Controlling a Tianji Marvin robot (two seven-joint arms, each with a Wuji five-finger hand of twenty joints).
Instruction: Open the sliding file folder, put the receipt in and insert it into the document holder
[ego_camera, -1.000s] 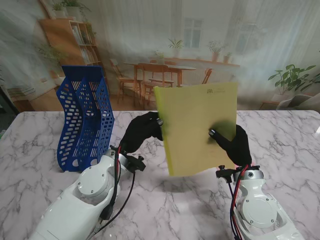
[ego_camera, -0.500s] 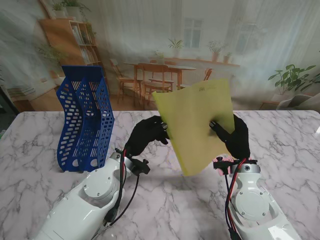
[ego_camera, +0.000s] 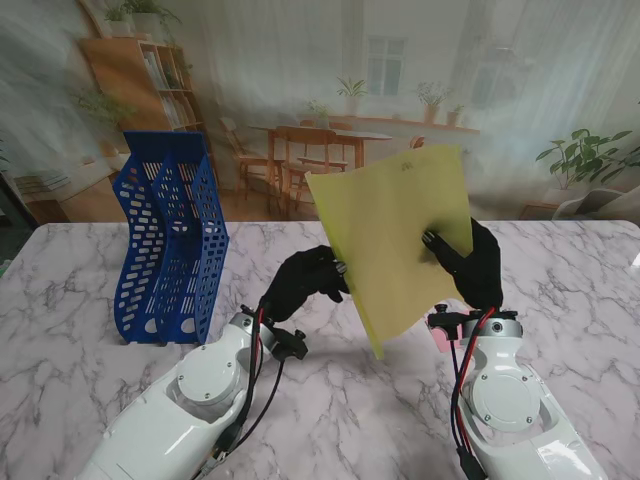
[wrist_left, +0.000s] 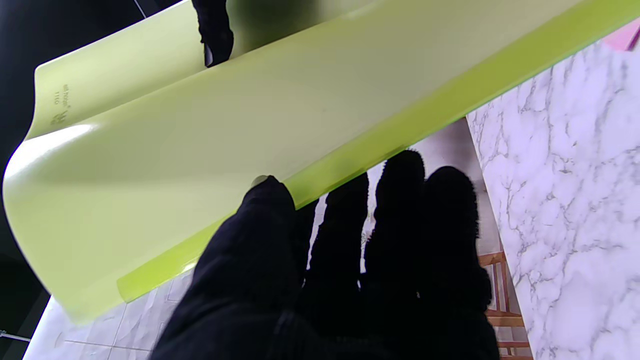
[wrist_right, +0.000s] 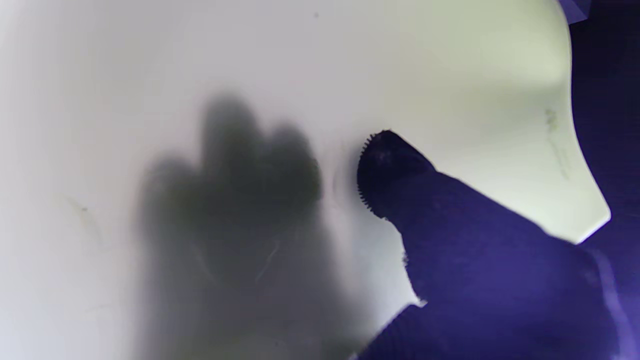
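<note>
We hold the yellow folder (ego_camera: 395, 240) upright above the table's middle, our right hand (ego_camera: 470, 265) pinching its right side, our left hand (ego_camera: 305, 283) gripping its left edge. The blue holder (ego_camera: 170, 240) stands far left; we should open the folder and put the pink receipt in before swinging leftward.

White arms (ego_camera: 200, 400), black-gloved fingers (ego_camera: 330, 272), red cables (ego_camera: 262, 325)

Yellow-green file folder (ego_camera: 395, 240) held tilted in air; blue document holder (ego_camera: 170, 240) upright.
</note>
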